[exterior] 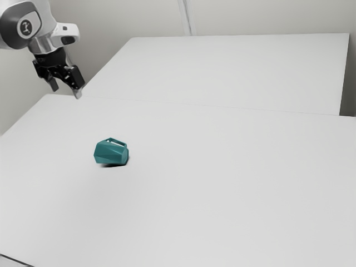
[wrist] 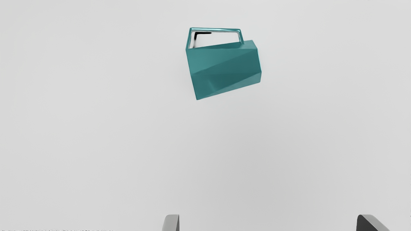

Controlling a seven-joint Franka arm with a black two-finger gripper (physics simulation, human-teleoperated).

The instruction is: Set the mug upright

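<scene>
Gripper [exterior: 66,92] up in the exterior view's upper left, fingers [wrist: 171,223] spread wide, nothing between them, so released. Mug [exterior: 111,153], teal and faceted, is on its side on the white table [exterior: 222,194], left of centre in the exterior view. Not upright, not touched by the gripper. Handle is on its far side from the fingers in the wrist view. Hard to judge gripper height from this angle.
</scene>
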